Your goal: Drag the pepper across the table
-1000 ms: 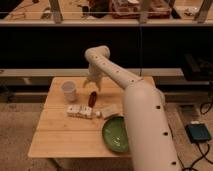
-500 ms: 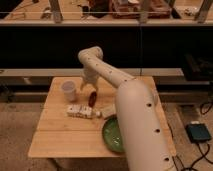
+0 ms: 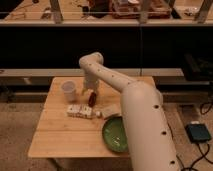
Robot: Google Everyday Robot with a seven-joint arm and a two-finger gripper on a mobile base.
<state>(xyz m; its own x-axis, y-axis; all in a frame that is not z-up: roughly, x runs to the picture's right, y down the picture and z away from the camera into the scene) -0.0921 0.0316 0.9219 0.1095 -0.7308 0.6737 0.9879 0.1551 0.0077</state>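
The pepper [image 3: 92, 98] is a small dark red-brown oval lying on the light wooden table [image 3: 60, 135], just right of the white cup [image 3: 68, 91]. My gripper [image 3: 89, 90] hangs at the end of the white arm directly above the pepper's far end, very close to it or touching it. It does not grip the pepper.
White rectangular blocks [image 3: 80, 111] lie in a row in front of the pepper, with another pale block [image 3: 111, 110] to the right. A green plate [image 3: 116, 134] sits at the table's front right. My arm's bulk covers the table's right side. A dark counter stands behind.
My gripper has come down a little above the pepper beside the cup. The pepper lies in about the same spot.
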